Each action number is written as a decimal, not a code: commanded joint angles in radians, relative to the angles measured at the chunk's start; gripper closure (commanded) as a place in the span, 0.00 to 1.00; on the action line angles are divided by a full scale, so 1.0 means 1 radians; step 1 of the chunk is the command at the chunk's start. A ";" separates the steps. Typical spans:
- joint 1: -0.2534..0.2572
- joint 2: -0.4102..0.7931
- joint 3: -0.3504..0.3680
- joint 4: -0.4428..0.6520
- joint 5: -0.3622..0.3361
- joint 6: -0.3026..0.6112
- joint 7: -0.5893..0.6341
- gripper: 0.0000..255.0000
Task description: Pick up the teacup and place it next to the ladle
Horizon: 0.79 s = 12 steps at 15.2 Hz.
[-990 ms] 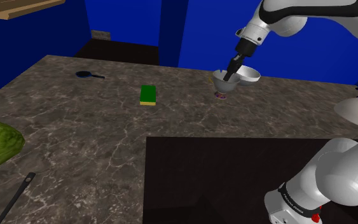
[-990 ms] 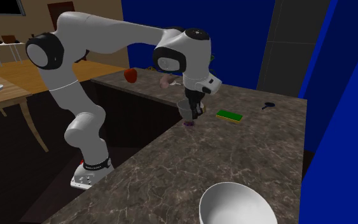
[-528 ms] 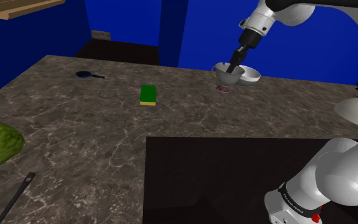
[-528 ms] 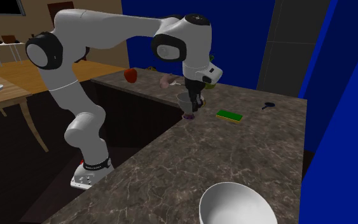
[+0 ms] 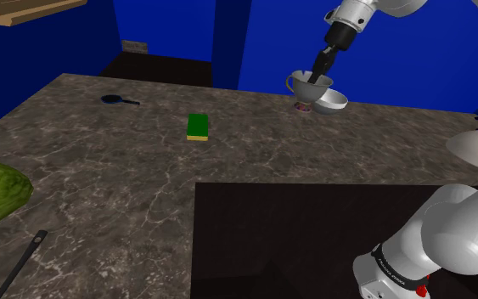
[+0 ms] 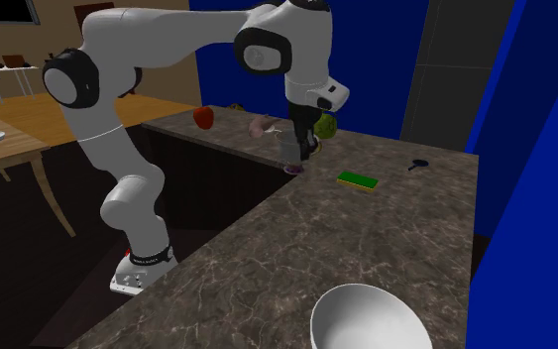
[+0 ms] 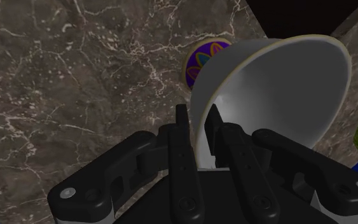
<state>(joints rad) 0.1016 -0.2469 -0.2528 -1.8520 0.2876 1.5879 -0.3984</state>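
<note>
Well, the hand [image 7: 197, 121] is pinching the teacup [image 7: 279, 89] by its rim, one finger inside. Cup hangs just below it, above the counter [image 5: 101, 178].

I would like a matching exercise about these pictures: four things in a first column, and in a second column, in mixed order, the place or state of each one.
Things
1. teacup
2. sponge
3. ladle
4. patterned disc

Places or states
A. green, lying flat near the middle of the counter
B. dark, near the counter's far corner at the shoulder view's left
C. held above the counter, its rim clasped by the gripper
D. purple, the foot of the held thing

Pairs: 1-C, 2-A, 3-B, 4-D
</note>
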 commanded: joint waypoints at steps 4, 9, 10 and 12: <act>0.034 -0.053 0.069 -0.054 0.008 0.033 0.098 1.00; 0.076 -0.099 0.157 -0.110 0.026 0.083 0.214 1.00; 0.084 -0.104 0.174 -0.117 0.031 0.093 0.238 1.00; 0.102 -0.112 0.209 -0.129 0.039 0.112 0.284 1.00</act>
<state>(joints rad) 0.1939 -0.3573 -0.0620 -1.9819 0.3223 1.6936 -0.1420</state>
